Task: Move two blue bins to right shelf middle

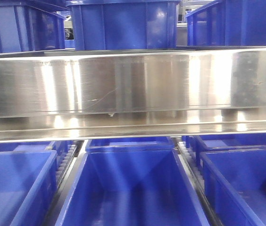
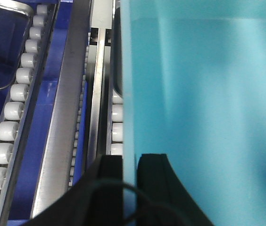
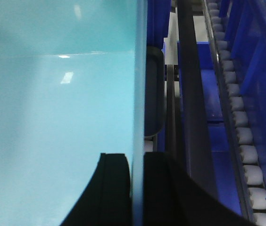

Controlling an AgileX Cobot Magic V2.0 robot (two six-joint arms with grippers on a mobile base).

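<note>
A blue bin [image 1: 132, 186] sits open and empty in the middle lane under the steel shelf beam [image 1: 133, 84]. In the wrist views it looks pale cyan. My left gripper [image 2: 129, 186] is shut on the bin's left wall [image 2: 129, 94], one finger [image 2: 112, 188] outside and one inside. My right gripper [image 3: 137, 188] is shut on the bin's right wall [image 3: 139, 84], one finger [image 3: 116, 188] inside and one outside. Neither gripper shows in the front view.
More blue bins stand in the left lane [image 1: 15, 188] and right lane [image 1: 246, 183], and three on the upper level [image 1: 123, 23]. White roller tracks [image 2: 10, 113] [image 3: 239, 127] and steel rails [image 2: 62, 122] run beside the held bin.
</note>
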